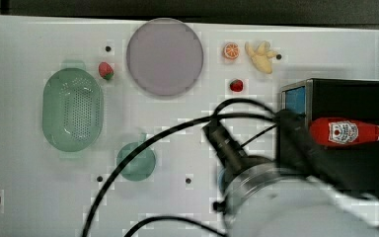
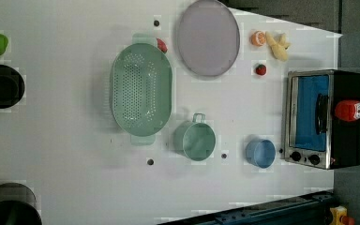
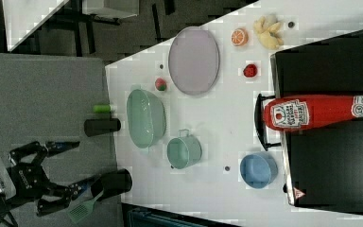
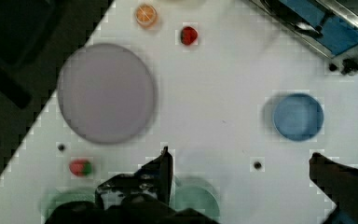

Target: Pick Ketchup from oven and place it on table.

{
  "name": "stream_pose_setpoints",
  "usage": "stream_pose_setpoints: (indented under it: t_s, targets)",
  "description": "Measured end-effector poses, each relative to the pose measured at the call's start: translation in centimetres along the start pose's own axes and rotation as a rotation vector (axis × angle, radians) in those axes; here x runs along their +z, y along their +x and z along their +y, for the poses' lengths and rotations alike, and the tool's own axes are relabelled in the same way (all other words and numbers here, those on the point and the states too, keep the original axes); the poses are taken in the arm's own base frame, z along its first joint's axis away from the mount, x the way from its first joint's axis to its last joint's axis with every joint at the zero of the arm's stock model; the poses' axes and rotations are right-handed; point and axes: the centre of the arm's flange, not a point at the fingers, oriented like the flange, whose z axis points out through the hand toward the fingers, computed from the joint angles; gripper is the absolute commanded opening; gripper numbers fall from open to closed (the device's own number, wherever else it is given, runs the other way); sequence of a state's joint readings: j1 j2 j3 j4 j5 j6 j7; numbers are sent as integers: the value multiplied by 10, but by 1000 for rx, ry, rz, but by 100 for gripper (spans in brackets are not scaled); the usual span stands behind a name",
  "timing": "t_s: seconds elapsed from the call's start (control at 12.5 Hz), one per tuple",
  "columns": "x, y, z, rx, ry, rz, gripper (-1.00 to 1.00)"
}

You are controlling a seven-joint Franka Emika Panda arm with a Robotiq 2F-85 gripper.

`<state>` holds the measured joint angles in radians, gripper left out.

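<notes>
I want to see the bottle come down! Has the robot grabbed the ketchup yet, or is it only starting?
Only starting. Nothing looks done yet: the ketchup bottle lies on its side on top of the oven, untouched. The gripper is open and empty, hanging above the table near the blue bowl. Left to do: reach the bottle, grab it, lift it off and set it on the table.

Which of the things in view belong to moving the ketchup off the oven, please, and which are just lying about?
For the job: ketchup bottle, lying on top of the oven; table; open gripper.

Lying about: green colander, grey plate, green pot, blue bowl, two strawberries, orange slice, ginger root.
</notes>
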<state>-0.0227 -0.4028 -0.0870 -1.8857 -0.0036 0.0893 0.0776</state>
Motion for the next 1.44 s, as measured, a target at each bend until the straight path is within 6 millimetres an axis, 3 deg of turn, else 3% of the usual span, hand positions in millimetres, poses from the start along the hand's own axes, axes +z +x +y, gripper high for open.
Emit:
stream_pose_setpoints:
  t_s: [0.16,0.4,0.56,0.8,1.04,1.28,1.44]
  targets:
    - [26,32,11,65,-10,-2,100]
    - [104,114,47,230,-84,-69,100]
    - [156,163,80,344,-118,-68,100]
    - [218,208,136,470,-183,-60,100]
    - [238,235,159,517,-209,0,100]
    - [246,265,157,528,-183,97,100]
    - [266,268,156,585,-140,59,100]
